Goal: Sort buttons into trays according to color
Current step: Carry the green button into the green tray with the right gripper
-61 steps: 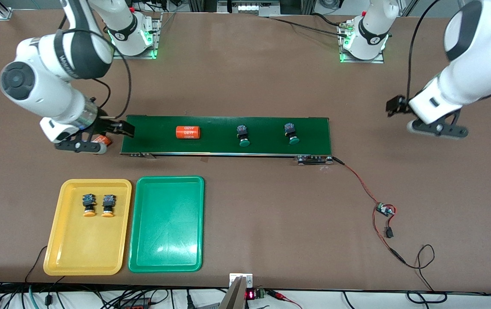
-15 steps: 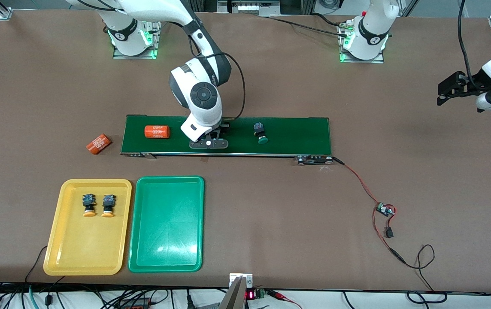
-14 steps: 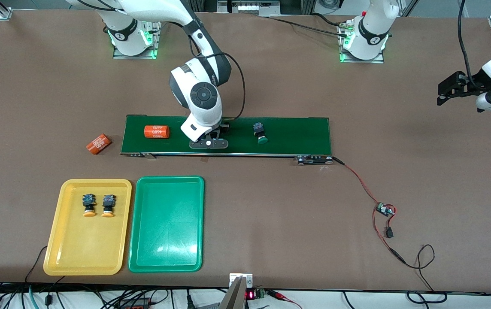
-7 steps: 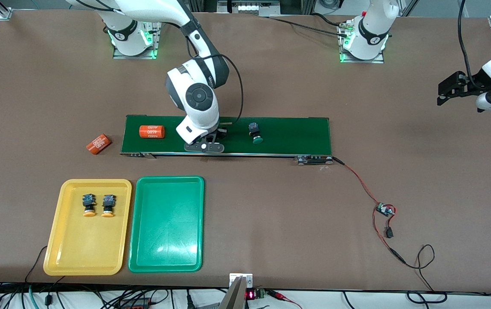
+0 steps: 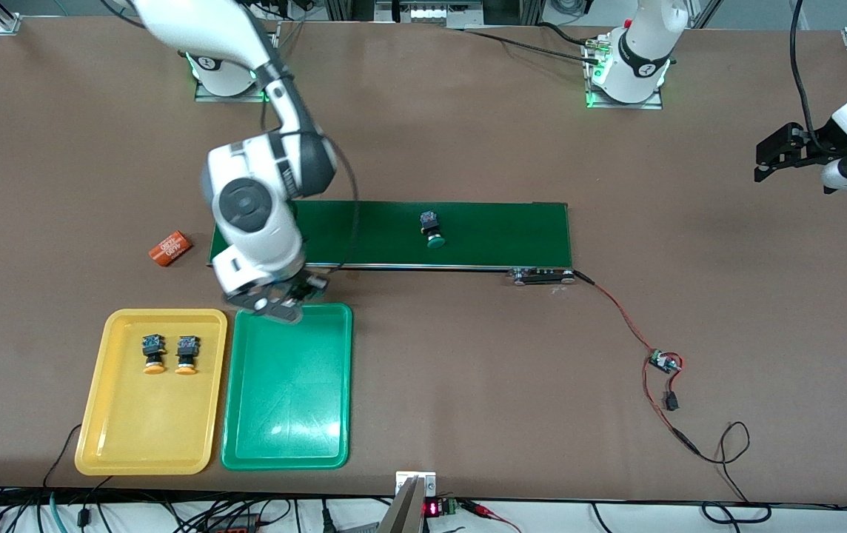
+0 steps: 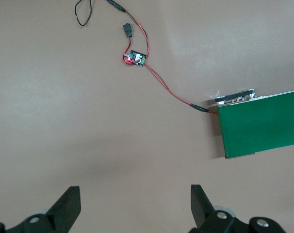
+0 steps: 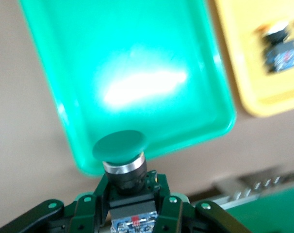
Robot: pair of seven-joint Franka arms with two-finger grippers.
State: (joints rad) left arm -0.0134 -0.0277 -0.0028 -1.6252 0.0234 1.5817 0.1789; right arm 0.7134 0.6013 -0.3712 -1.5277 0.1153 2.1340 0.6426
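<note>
My right gripper [image 5: 284, 296] is shut on a green-capped button [image 7: 122, 158] and holds it over the edge of the green tray [image 5: 286, 444] nearest the belt; the tray also shows in the right wrist view [image 7: 64, 58]. A second green-capped button [image 5: 432, 229] lies on the dark-green belt [image 5: 497, 233]. Two yellow-orange-capped buttons [image 5: 153, 354] [image 5: 186, 354] lie in the yellow tray [image 5: 142, 437]; one shows in the right wrist view [image 7: 278, 46]. My left gripper [image 6: 136, 208] is open and empty above bare table past the belt's end, and waits; it also shows in the front view [image 5: 768, 152].
An orange numbered cylinder [image 5: 171, 248] lies on the table beside the belt's end toward the right arm. A red-and-black wire with a small circuit board [image 5: 663, 363] runs from the belt's other end. The belt's end [image 6: 261, 126] shows in the left wrist view.
My right gripper took a green-capped button off the belt and carried it to over the green tray's edge. The other green button rode along the belt toward the right arm's end. The orange cylinder that rode the belt is no longer visible.
</note>
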